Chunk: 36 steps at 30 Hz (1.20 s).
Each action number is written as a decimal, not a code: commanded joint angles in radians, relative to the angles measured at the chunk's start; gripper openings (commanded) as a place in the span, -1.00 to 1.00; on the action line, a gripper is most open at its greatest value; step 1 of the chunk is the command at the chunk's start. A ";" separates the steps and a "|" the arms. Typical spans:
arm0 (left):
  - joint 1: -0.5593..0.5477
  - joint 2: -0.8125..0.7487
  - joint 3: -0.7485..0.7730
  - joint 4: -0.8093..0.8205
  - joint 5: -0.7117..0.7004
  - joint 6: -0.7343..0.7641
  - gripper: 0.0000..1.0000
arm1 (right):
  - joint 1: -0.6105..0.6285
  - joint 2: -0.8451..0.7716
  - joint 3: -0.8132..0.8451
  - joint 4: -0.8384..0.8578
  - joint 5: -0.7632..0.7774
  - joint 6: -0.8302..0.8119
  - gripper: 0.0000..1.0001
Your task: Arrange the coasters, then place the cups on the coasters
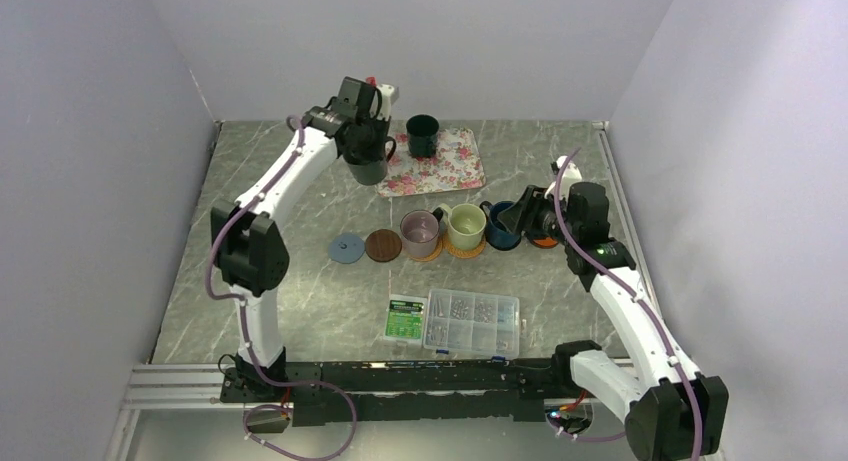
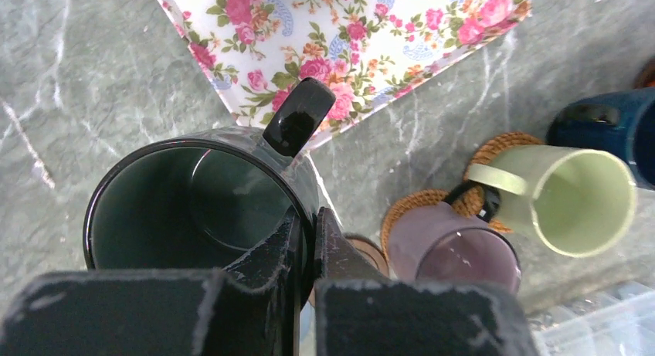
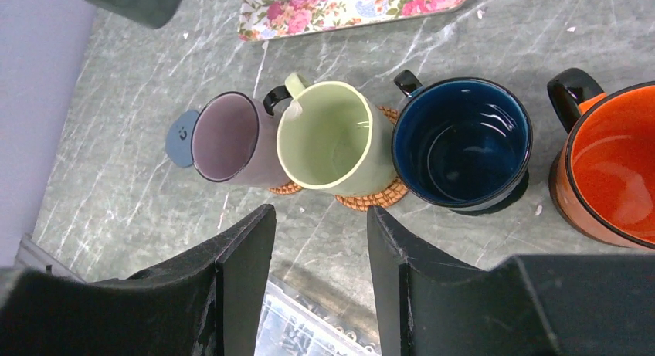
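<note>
The right gripper (image 3: 320,217) hangs empty, jaws apart, over the cups (image 3: 328,136) seated on coasters. Beside them the blue coaster (image 1: 347,248) and brown coaster (image 1: 383,245) lie bare. Farthest, the left gripper (image 2: 307,225) clamps the dark cup (image 2: 193,209) by its rim, aloft beside the tray (image 1: 455,171), likely bound for one.

Cups, six: grey-green (image 1: 367,169), teal (image 1: 422,134), mauve (image 1: 418,231), pale green (image 1: 466,223), navy (image 1: 500,226), orange (image 3: 610,163).
Coasters plain to see, four: blue (image 1: 347,248), brown (image 1: 383,245), two woven (image 3: 378,198).
One floral tray (image 1: 450,171), twelve o'clock.
One screw box (image 1: 472,322), one green card (image 1: 405,318), six o'clock.
</note>
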 commanded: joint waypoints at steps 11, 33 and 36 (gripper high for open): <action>-0.080 -0.328 -0.288 -0.062 -0.127 -0.348 -0.94 | -0.004 -0.094 -0.002 -0.090 0.127 0.041 0.03; -0.174 -0.302 -0.429 0.044 -0.177 -0.452 -0.94 | -0.004 -0.129 0.006 -0.166 0.142 0.098 0.04; -0.185 -0.278 -0.419 0.052 -0.182 -0.442 -0.94 | -0.004 -0.132 -0.003 -0.166 0.147 0.103 0.04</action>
